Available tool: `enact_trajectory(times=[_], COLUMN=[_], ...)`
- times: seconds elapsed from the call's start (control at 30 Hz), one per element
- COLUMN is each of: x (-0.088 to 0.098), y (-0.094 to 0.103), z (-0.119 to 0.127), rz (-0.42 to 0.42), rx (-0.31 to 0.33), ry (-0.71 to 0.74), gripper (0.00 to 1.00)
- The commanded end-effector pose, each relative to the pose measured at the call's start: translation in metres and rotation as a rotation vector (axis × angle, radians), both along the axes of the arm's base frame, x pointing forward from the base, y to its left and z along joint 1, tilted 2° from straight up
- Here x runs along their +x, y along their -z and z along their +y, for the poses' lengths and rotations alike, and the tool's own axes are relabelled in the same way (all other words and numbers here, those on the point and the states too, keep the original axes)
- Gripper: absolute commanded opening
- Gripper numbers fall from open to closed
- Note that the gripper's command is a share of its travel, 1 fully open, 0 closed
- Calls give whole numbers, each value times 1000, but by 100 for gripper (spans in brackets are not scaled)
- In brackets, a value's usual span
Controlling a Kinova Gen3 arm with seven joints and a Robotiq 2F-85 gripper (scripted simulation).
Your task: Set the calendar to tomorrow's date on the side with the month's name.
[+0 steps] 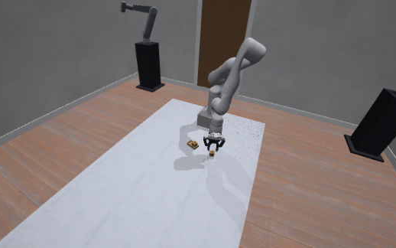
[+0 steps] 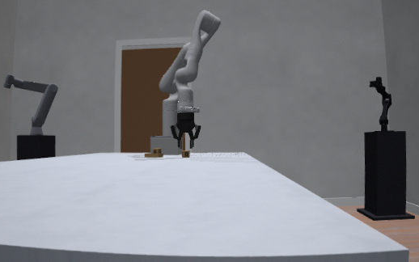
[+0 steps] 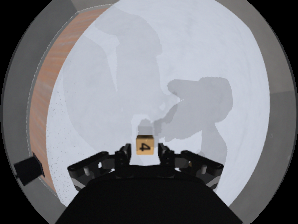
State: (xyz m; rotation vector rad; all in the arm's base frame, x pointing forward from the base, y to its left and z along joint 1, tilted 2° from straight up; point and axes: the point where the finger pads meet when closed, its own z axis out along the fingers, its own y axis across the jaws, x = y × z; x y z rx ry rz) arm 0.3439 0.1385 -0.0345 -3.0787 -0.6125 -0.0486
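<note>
A small wooden cube (image 1: 212, 153) (image 2: 185, 154) (image 3: 145, 145) stands on the table apart from the tray. Its top shows a 4, turned over in the wrist view, and a side shows a 0 in the exterior view. My gripper (image 1: 214, 148) (image 2: 186, 146) points down just above this cube. It is partly open, with one finger to each side and a gap to the cube, and holds nothing. The wooden tray (image 1: 189, 143) (image 2: 148, 155) lies to the left in the top and exterior views. Another cube (image 1: 194, 143) (image 2: 157, 150) is on it; its digits and the month's name are too small to read.
The white table top (image 1: 131, 191) (image 2: 158, 202) (image 3: 200, 55) carries the arm's grey base block (image 1: 204, 119) (image 2: 160, 143) behind the tray and loose cube. The table's long edge runs to the right of the gripper in the top view. Two other arms on black pedestals stand away from the table.
</note>
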Motion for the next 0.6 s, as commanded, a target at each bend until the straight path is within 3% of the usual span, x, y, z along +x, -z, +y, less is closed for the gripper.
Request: enact_trajectory(times=[0.0, 0.57], x=[0, 1], y=[1, 24], z=[0, 0], rz=[0, 0], rx=[0, 0], ry=[1, 1], gripper=[46, 46])
